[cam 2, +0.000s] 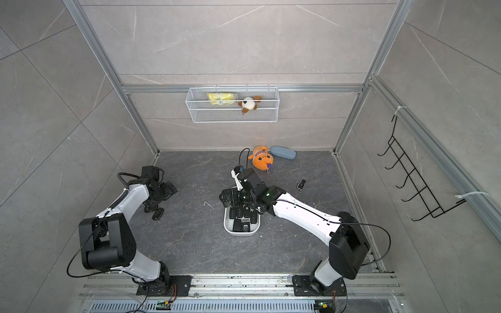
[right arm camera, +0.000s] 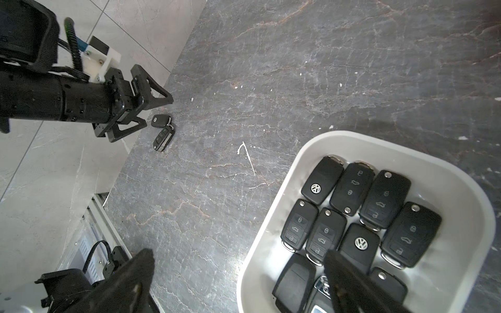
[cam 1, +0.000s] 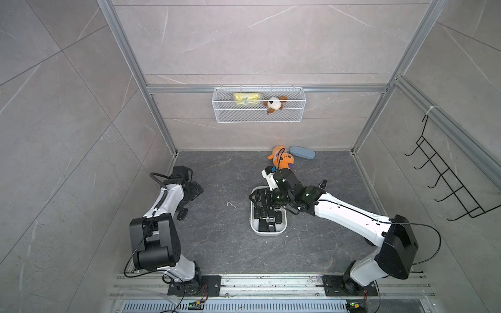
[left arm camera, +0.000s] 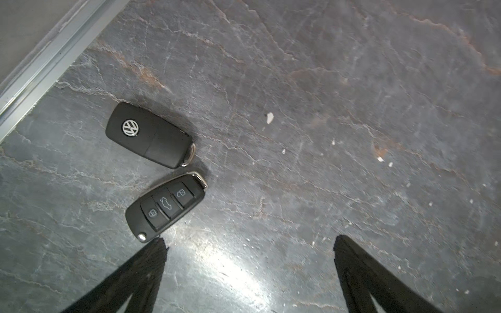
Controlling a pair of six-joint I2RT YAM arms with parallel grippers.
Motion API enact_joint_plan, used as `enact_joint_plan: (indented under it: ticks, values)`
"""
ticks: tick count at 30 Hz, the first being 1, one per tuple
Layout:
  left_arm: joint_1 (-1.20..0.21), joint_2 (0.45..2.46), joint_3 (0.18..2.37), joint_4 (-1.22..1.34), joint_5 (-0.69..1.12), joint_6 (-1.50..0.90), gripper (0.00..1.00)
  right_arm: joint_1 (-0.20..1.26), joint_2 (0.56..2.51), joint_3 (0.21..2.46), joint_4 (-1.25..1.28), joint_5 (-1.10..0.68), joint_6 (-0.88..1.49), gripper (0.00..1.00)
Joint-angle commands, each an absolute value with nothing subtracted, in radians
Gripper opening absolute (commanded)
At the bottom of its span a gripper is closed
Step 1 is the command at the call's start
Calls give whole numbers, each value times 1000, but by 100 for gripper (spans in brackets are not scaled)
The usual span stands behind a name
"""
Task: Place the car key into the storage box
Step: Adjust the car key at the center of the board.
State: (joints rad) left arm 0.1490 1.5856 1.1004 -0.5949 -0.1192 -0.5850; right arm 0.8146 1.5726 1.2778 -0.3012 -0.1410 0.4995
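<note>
Noted white link shells with black joint housings on left arm (cam 1: 162,200) and right arm (cam 1: 347,214). Bolted to black base plates (cam 1: 214,284) with visible screw heads. Thin black cable loop (cam 1: 439,241) at right shoulder block, and a similar loop (cam 1: 132,253) at left. Black triangular open-frame fingers (right arm camera: 151,89) on left gripper (left arm camera: 249,239), behind them a white printed wrist mount (right arm camera: 104,61) with screws. Same matt black on right gripper (right arm camera: 238,253).

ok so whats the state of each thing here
left gripper, open, empty, low over the floor
right gripper, open, empty, over the storage box rim
storage box, many key fobs inside
logo key, on the floor, logo up
button key, on the floor, buttons up
third key, loose on the floor
wire basket, hanging, holds yellow pack and plush toy
blue-grey case, shut
</note>
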Motion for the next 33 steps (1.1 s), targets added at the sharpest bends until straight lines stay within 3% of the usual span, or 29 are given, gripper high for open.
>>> enact_joint_plan:
  ticks: [1, 16, 23, 33]
  values:
    - [196, 1628, 1114, -550, -89, -531, 100, 815, 1585, 1315, -307, -146, 475, 99]
    - [334, 1777, 1098, -458, 20, -516, 100, 815, 1636, 1386, -358, -141, 464, 100]
    - [318, 1787, 1075, -431, 105, -540, 99, 815, 1657, 1414, -370, -154, 467, 100]
    - [223, 1777, 1045, -447, 55, -549, 97, 815, 1635, 1372, -352, -152, 483, 100]
